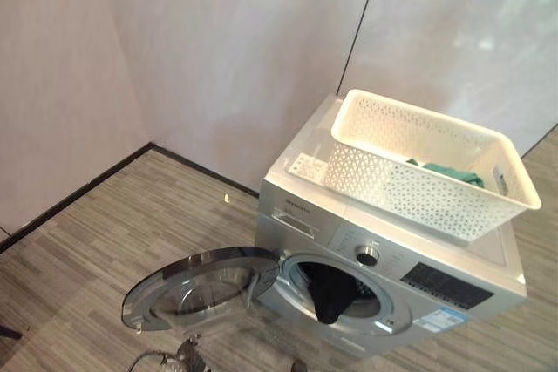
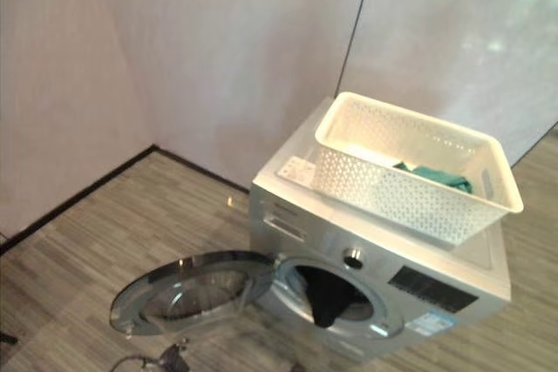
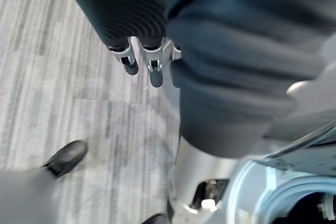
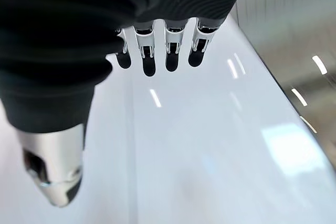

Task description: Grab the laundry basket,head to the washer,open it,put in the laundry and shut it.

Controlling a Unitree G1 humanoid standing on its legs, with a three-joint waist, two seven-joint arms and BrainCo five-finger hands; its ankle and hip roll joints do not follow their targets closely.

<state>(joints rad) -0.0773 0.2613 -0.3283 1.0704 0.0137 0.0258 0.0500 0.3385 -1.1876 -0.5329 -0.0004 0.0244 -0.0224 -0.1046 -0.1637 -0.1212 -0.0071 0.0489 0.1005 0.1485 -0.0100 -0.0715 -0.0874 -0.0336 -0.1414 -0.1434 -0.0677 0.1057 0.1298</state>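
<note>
- The washer door [image 1: 196, 289] is the nearest thing. It hangs wide open, swung out to the left of the washer [image 1: 384, 259], low over the wooden floor [image 1: 113, 233].
- Just past the door is the round hole in the washer's front. A dark piece of laundry [image 1: 331, 294] sits in it and droops over the front edge.
- The white laundry basket [image 1: 418, 163] stands on top of the washer. Some green laundry [image 1: 449, 173] lies inside it, at the right end.
- Behind the washer are plain pale walls [image 1: 218, 50].
- The left robot hand [image 3: 144, 59] hangs low beside the washer door with its fingers straight and apart, holding nothing. A dark part of the robot's base is on the floor near it.
- The right robot hand [image 4: 157, 51] has straight fingers side by side, and it holds nothing over a shiny white surface [image 4: 210, 145].
- I think the basket is at the washer, the door is open, and some laundry is in. The green laundry must go in too, and then the door must be shut.
</note>
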